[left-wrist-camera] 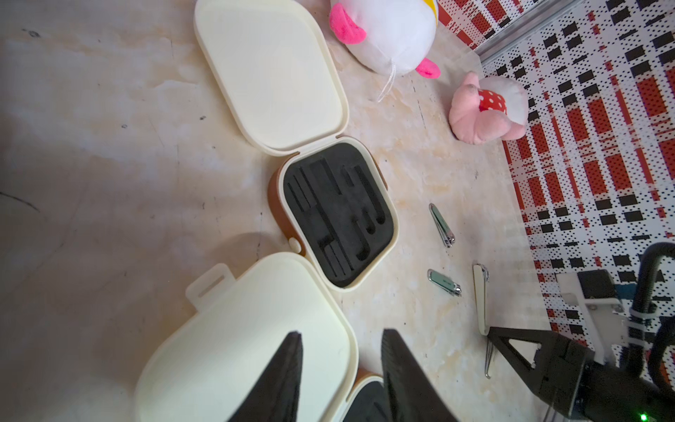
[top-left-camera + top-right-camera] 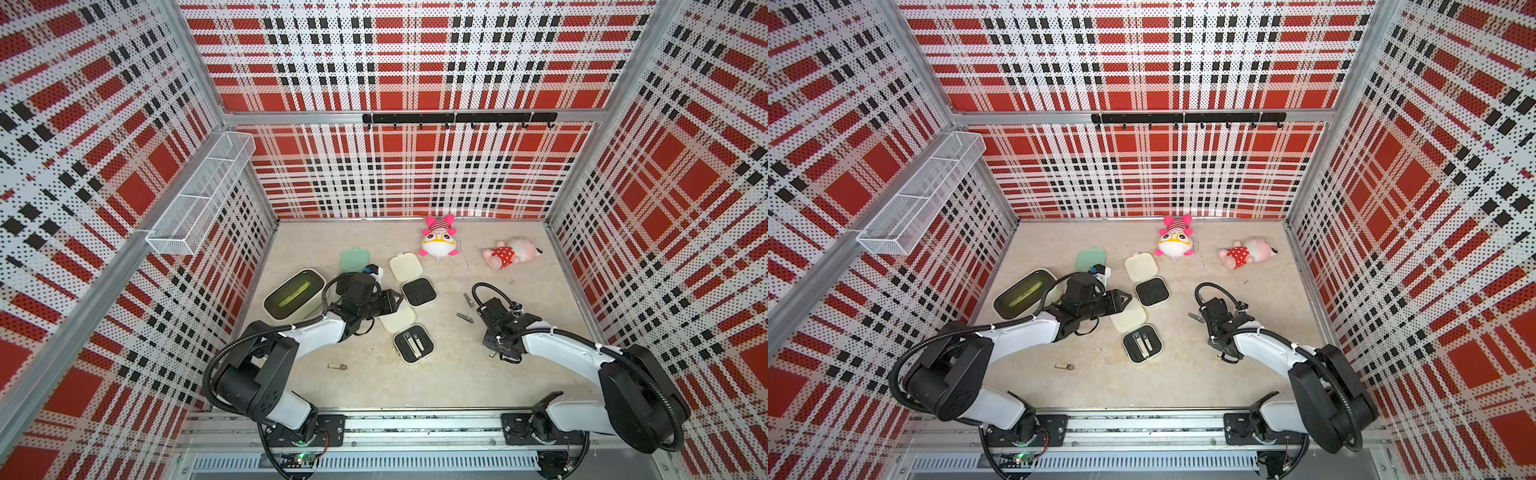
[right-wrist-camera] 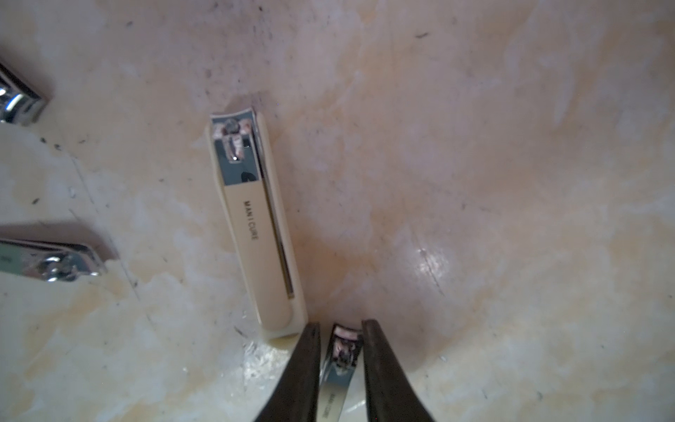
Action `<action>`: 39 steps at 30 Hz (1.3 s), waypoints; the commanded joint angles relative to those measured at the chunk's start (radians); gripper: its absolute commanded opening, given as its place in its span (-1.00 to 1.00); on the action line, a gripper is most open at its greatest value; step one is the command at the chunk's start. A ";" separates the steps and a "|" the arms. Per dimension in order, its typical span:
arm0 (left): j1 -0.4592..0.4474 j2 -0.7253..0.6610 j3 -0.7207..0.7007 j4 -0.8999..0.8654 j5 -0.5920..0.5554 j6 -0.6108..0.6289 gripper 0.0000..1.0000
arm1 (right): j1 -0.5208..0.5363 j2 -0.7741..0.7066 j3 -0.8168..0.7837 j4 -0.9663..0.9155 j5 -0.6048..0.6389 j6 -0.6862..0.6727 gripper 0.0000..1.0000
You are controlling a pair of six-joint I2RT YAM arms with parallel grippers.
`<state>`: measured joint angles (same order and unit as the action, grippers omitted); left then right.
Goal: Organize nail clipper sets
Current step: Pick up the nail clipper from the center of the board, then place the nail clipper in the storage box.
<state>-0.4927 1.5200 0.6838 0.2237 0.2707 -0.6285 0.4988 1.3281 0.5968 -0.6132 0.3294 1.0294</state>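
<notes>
Two cream nail clipper cases lie open mid-floor. The far one (image 2: 418,292) has a bare black insert (image 1: 336,215). The near one (image 2: 413,344) holds silver clippers. A mint green case (image 2: 355,259) is partly hidden behind my left arm. My left gripper (image 1: 342,332) hangs open over the near case's lid (image 1: 237,347), fingers astride its rim. My right gripper (image 3: 341,329) is shut on a small silver clipper (image 3: 343,350) on the floor, beside a larger cream clipper (image 3: 259,226). Two green-handled clippers (image 1: 442,224) (image 1: 443,282) lie loose nearby.
A cream bin (image 2: 294,294) with a dark green inside stands left of my left wrist. Two pink plush toys (image 2: 439,241) (image 2: 512,252) lie near the back wall. Another small clipper (image 2: 336,366) lies alone near the left arm. Plaid walls enclose the floor.
</notes>
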 commanded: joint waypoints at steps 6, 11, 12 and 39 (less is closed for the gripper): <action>0.011 0.018 -0.009 0.031 0.024 -0.007 -0.19 | -0.008 0.005 -0.024 0.029 -0.024 -0.008 -0.60; 0.013 0.036 -0.003 0.030 0.029 -0.013 -0.20 | -0.007 -0.020 -0.020 0.026 -0.049 -0.034 -0.79; 0.012 0.040 -0.001 0.031 0.030 -0.015 -0.21 | -0.007 -0.028 -0.019 0.026 -0.058 -0.043 -0.82; 0.056 0.130 -0.068 0.064 0.045 -0.069 -0.29 | 0.398 0.301 0.392 0.385 -0.186 -0.585 -0.97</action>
<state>-0.4458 1.6451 0.6304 0.2623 0.3077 -0.6930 0.8845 1.6169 0.9733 -0.2832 0.1623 0.5224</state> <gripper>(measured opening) 0.357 0.143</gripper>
